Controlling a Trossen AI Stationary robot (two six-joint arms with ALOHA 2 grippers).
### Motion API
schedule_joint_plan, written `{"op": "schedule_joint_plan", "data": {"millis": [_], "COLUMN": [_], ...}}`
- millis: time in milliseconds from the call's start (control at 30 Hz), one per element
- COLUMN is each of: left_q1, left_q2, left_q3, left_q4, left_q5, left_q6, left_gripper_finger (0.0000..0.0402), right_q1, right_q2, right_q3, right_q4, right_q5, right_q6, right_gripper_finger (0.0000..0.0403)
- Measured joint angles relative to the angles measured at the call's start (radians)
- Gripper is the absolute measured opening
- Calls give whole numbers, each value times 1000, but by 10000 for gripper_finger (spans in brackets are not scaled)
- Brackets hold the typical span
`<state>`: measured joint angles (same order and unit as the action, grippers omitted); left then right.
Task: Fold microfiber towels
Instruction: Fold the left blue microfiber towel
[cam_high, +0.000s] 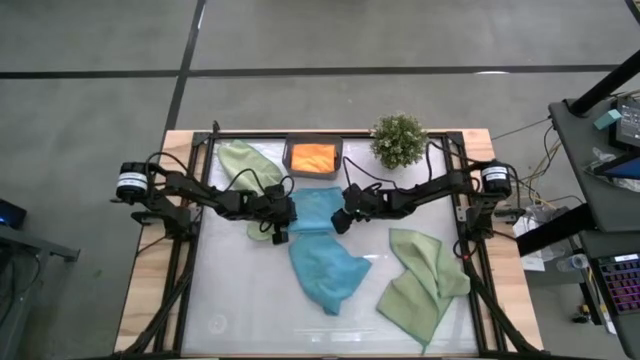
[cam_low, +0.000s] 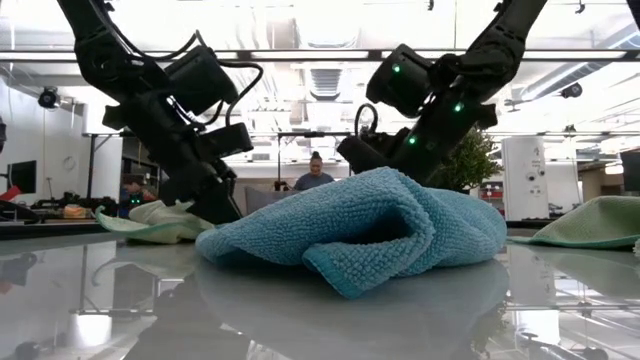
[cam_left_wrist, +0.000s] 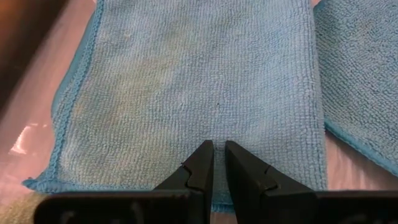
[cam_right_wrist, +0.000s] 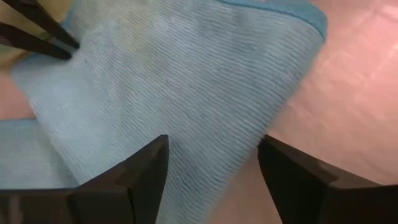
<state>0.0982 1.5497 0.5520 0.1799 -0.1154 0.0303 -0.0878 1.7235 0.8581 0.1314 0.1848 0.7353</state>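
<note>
Centre of the overhead frame: a soft teal-blue microfiber towel (cam_high: 318, 212) lies flat on the glossy white table (cam_high: 240, 300), with a second, crumpled teal-blue towel (cam_high: 330, 275) just below it. The left gripper (cam_high: 279, 226) sits at the flat towel's left edge, its fingers (cam_left_wrist: 198, 169) pinched together on the cloth. The right gripper (cam_high: 341, 220) hangs over the towel's right edge, jaws spread apart, the edge between them. Lower right lies a light sage green towel (cam_high: 420, 283); another sage green towel (cam_high: 243, 165) sits upper left, an orange towel (cam_high: 312, 157) at top centre.
</note>
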Motion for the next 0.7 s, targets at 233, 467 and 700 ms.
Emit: {"op": "schedule_joint_plan", "data": {"millis": [233,467,700], "left_q1": [0,0,-1], "left_q2": [0,0,0], "left_q3": [0,1,15], "left_q4": [0,29,51], "left_q5": [-1,-1,-2], "left_q6": [0,-1,0], "left_gripper_finger": [28,28,28], "right_q1": [-3,-5,-30], "right_q2": [5,4,-64], "right_q3": [0,0,9], "right_q4": [38,36,-113], "right_q5": [0,0,0], "right_q6": [5,-50,-112], "right_gripper_finger": [170,47,13]}}
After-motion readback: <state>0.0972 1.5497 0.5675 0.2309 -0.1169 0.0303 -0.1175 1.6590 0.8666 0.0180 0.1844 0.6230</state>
